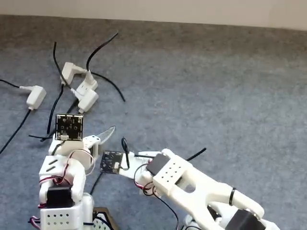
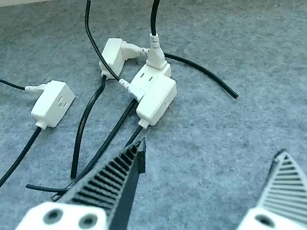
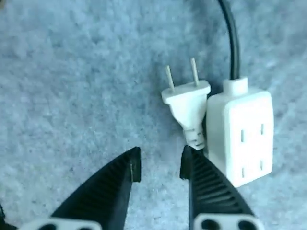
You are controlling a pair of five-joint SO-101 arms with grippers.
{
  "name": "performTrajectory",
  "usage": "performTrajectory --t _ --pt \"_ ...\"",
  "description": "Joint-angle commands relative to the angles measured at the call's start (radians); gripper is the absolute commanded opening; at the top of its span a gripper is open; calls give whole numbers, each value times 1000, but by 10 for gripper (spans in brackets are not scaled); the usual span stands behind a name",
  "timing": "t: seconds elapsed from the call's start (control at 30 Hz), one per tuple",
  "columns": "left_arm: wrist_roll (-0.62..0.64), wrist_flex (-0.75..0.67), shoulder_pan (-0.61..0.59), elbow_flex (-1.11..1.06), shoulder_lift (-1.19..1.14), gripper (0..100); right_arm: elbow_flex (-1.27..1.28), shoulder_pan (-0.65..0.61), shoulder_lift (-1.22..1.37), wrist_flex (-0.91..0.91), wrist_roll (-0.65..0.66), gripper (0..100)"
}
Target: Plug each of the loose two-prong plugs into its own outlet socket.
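We see a white plug with two bare metal prongs lying flat, just beside a white socket block on grey carpet. Our right gripper hangs near it, fingers parted, empty. The left gripper gapes wide. A pale wall borders the carpet.

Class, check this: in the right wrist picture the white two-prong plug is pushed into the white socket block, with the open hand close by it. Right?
No. The plug lies loose beside the socket block, prongs bare, as the right wrist view shows. The hand is open and close by.
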State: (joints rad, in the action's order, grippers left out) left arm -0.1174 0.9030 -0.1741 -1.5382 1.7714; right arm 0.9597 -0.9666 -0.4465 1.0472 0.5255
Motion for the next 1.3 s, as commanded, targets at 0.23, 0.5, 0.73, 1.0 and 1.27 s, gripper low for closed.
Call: performTrajectory --t 0.23,0.5,0.73,1.0,1.27 --pt "11 -15 -1 21 4 386 -87 -1 7 8 52 141" --pt "11 -14 1 21 4 386 -18 8 7 -99 54 141" --pt "11 -14 2 21 4 386 -25 101 7 -102 114 141" --pt "11 -14 2 21 4 386 -19 102 64 -145 112 141" --pt "11 -14 2 21 4 386 -24 18 292 -220 109 141"
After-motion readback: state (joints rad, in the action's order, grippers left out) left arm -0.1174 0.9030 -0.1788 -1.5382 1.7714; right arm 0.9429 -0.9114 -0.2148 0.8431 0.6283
